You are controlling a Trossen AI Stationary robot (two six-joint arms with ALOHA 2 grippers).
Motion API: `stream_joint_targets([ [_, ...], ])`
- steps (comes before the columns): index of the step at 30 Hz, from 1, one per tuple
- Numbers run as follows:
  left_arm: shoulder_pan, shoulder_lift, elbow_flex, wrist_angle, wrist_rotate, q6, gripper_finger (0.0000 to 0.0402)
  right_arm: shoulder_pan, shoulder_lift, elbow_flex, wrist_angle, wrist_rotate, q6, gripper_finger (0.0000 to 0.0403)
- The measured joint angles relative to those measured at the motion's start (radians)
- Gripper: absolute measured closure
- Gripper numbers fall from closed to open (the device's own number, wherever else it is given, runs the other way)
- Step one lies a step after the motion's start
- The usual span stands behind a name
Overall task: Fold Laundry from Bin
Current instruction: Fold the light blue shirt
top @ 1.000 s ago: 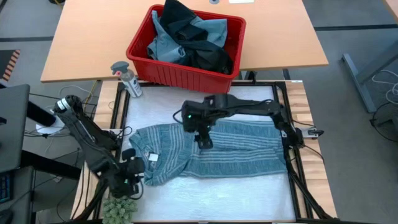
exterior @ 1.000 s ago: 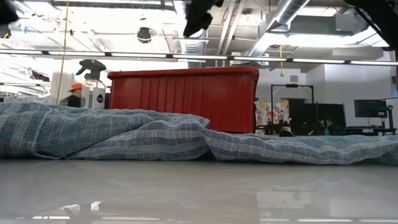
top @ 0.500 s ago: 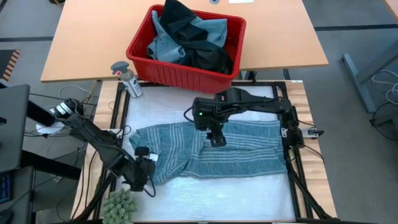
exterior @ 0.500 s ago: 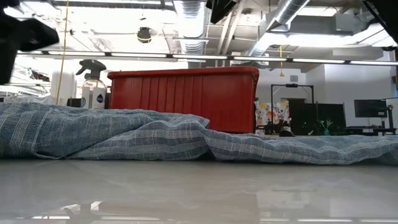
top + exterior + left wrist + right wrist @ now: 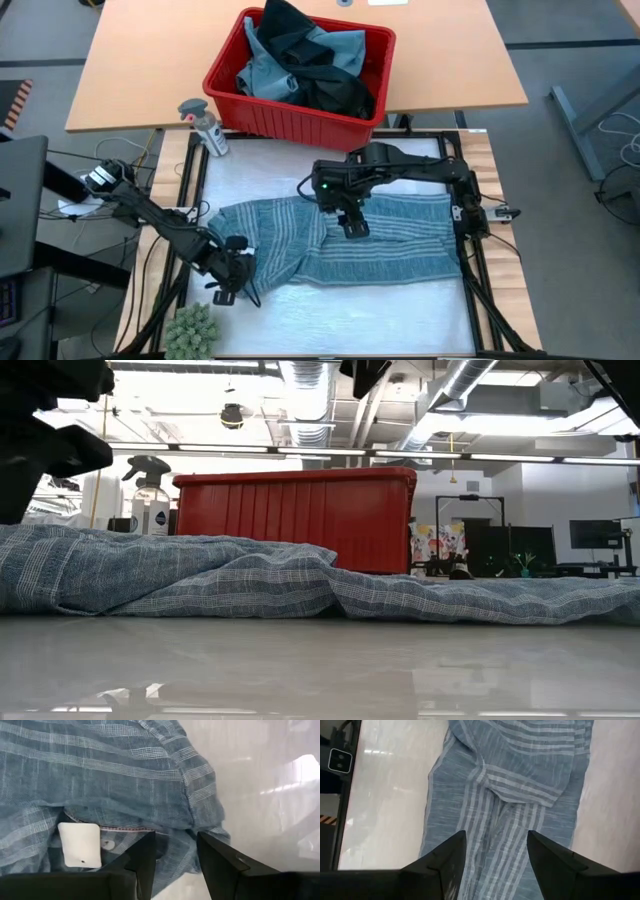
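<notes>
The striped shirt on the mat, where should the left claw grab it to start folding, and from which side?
Probably the collar end of the striped shirt, by the white label. There the cloth bunches into a raised, layered edge, while the rest lies flat. The left claw, open, hangs just off that end, so coming in low from the shirt's left edge and pinching the doubled hem looks easiest. The right claw hovers open above mid-shirt.

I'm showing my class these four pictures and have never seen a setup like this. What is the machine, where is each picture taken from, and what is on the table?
It is a robot with two dark arms. One picture looks down from above, one looks level across the table, two look past each arm's fingers. A striped garment lies spread on the table; a red bin behind it holds more laundry. The left gripper is at the garment's collar end and the right gripper hovers above its middle. Both are open and hold nothing.
</notes>
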State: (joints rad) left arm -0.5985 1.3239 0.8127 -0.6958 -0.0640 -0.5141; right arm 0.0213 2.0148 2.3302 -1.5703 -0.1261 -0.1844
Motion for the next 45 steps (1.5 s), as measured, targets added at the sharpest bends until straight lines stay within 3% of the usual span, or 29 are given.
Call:
stream_joint_targets([
  [11, 0.018, 0.004, -0.001, -0.025, 0.031, 0.016, 0.0275, 0.036, 0.0, 0.0, -0.001, -0.008, -0.001, 0.0168],
  [19, 0.027, 0.004, -0.076, 0.052, 0.098, -0.06, 0.0278, 0.061, 0.0, 0.0, -0.001, -0.008, -0.001, 0.0168],
  [22, 0.037, 0.004, -0.076, 0.052, 0.107, -0.064, 0.0306, 0.064, 0.0, 0.0, -0.001, -0.008, -0.004, 0.0168],
  [27, 0.042, 0.004, -0.062, 0.049, 0.104, -0.08, 0.0391, 0.062, 0.0, 0.0, -0.001, 0.036, 0.048, 0.0177],
  [35, 0.003, -0.055, -0.022, -0.113, 0.0, -0.225, 0.0401, 0.061, 0.002, -0.071, 0.007, 0.226, 0.138, 0.0232],
  [45, -0.103, -0.161, -0.022, -0.243, -0.048, -0.465, 0.0401, 0.062, 0.004, -0.431, 0.274, 0.217, 0.11, 0.0346],
])
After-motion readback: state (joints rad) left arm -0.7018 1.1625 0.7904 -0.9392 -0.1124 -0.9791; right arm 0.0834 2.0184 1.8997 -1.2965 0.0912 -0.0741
